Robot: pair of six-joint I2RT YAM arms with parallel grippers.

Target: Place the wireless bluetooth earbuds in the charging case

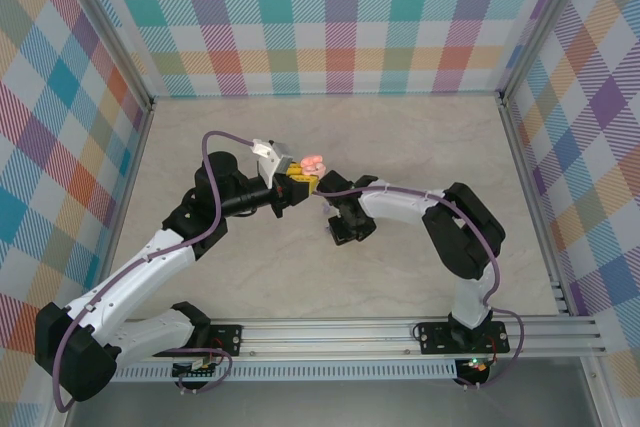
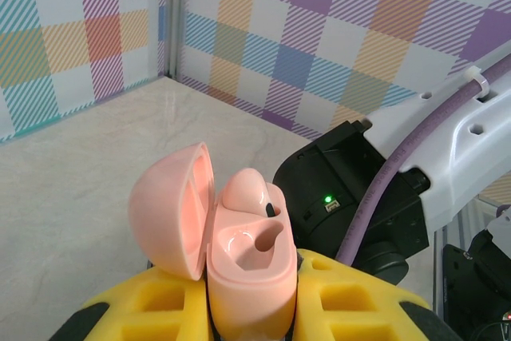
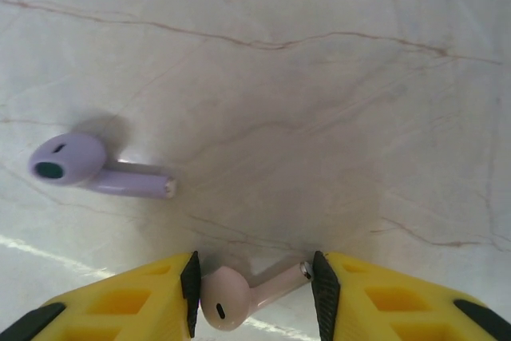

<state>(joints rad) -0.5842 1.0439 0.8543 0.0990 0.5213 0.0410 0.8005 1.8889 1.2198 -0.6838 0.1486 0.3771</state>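
My left gripper point(image 2: 251, 297) is shut on the pink charging case point(image 2: 249, 273), held upright above the table with its lid point(image 2: 169, 212) swung open to the left. One pink earbud point(image 2: 244, 190) sits in the far slot, and the near slot point(image 2: 257, 243) is empty. From above, the case point(image 1: 313, 163) shows at the tip of the left gripper point(image 1: 298, 179). My right gripper point(image 3: 254, 287) is down at the table, its pads touching both ends of a pale pink earbud point(image 3: 227, 299) lying on its side. A purple earbud point(image 3: 80, 164) lies up and to the left of it.
The right arm's wrist point(image 1: 350, 219) stands close to the right of the case, and its black body and purple cable point(image 2: 363, 197) show just behind the case. Plaid walls enclose the marble-patterned table point(image 1: 420, 137) on three sides.
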